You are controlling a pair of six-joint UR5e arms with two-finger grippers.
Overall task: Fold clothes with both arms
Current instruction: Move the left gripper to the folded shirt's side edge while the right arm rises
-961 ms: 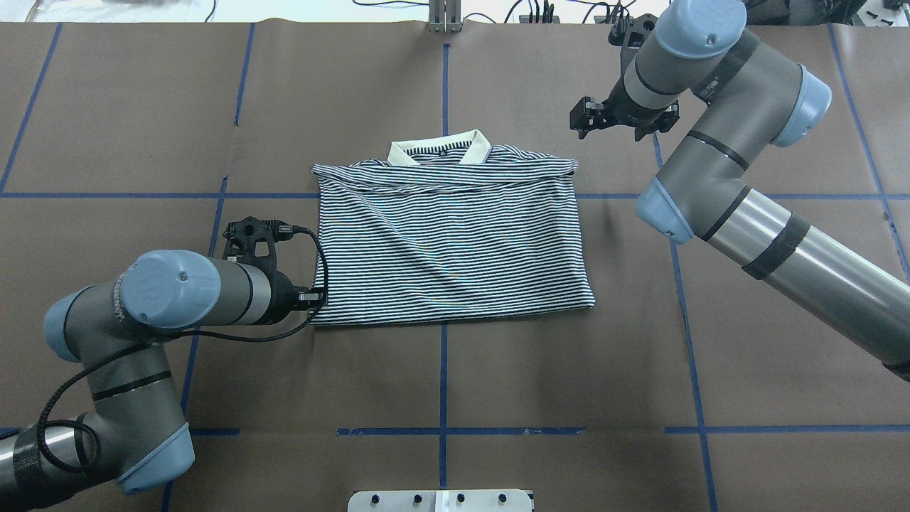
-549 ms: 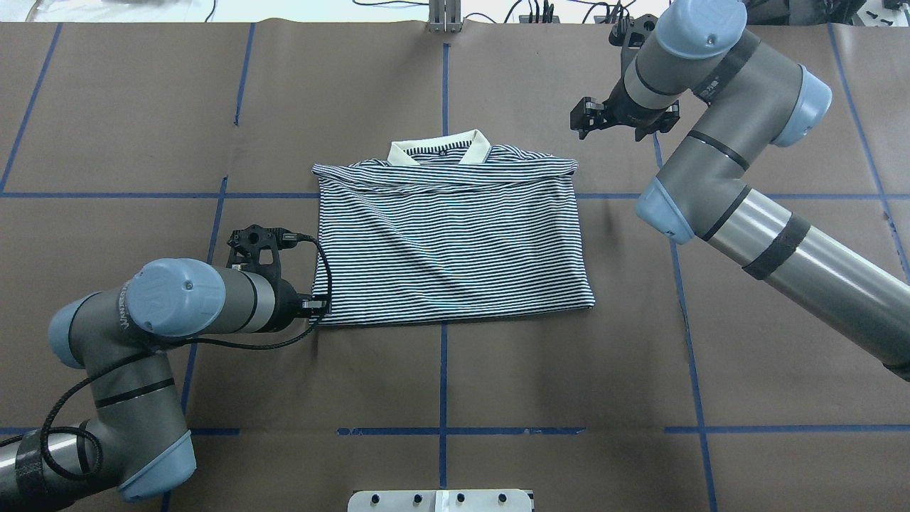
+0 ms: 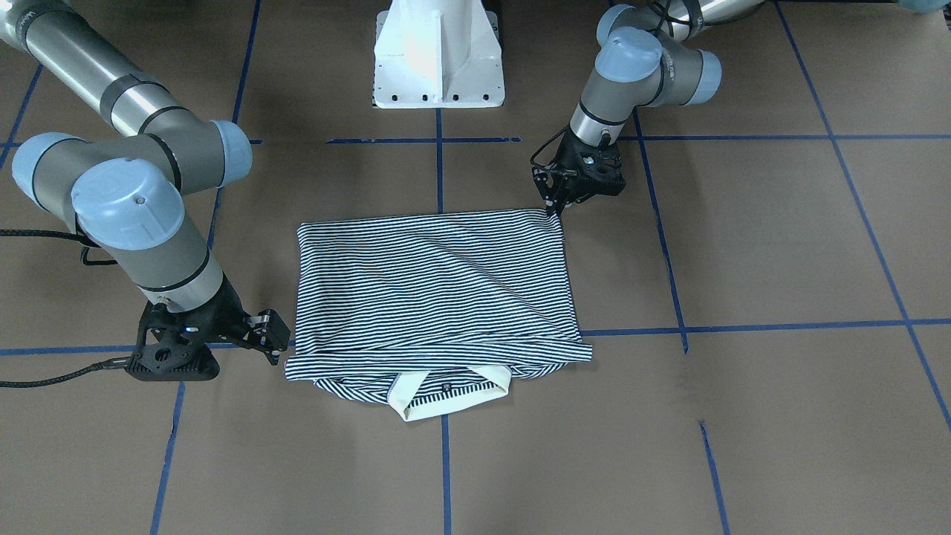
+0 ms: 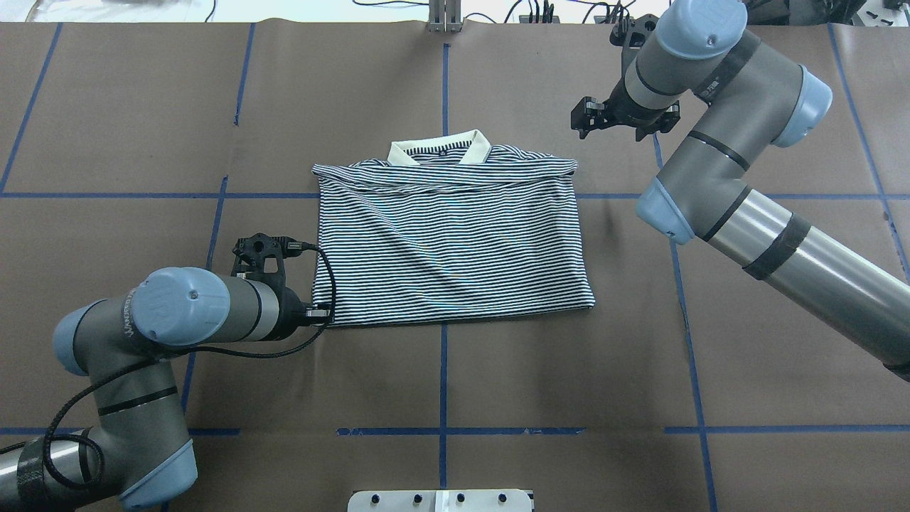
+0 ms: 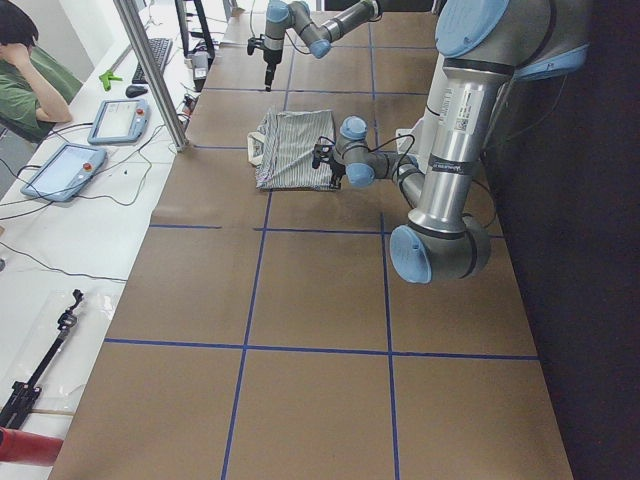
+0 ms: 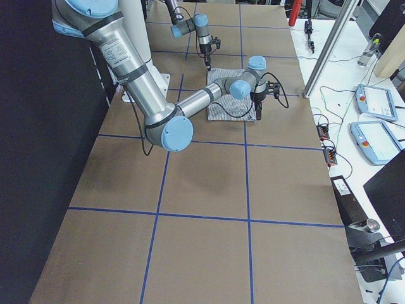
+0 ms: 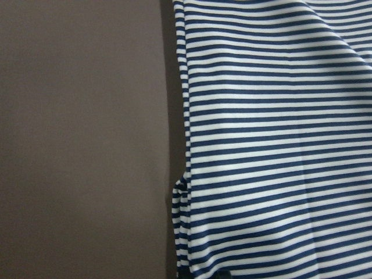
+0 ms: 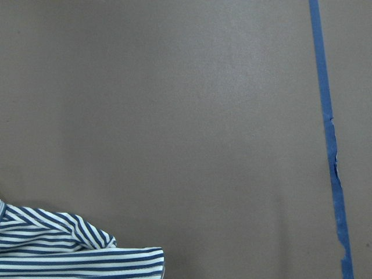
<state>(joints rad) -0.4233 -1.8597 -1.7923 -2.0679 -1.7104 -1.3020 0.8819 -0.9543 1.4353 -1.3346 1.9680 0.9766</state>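
The striped polo shirt [image 4: 455, 242] lies folded into a rectangle on the brown table, with its cream collar [image 4: 441, 148] at the far edge. My left gripper [image 4: 321, 311] is low at the shirt's near-left corner, with its fingers slightly parted and the corner between them. In the front view the left gripper [image 3: 553, 206] points down at that corner of the shirt [image 3: 431, 290]. The left wrist view shows only the shirt's side edge [image 7: 279, 145]. My right gripper [image 4: 584, 117] hangs open beside the far-right corner, apart from the cloth. That corner [image 8: 70, 250] shows in the right wrist view.
Blue tape lines [image 4: 443, 355] cross the brown table cover. The white pedestal base [image 3: 438, 56] stands at the robot's side. A metal post [image 5: 150, 70], tablets [image 5: 60, 170] and a seated person [image 5: 25, 70] are beyond the far edge.
My left arm has slid toward the near edge along the shirt's left side, down to its near-left corner. The right arm and the shirt have stayed almost still.
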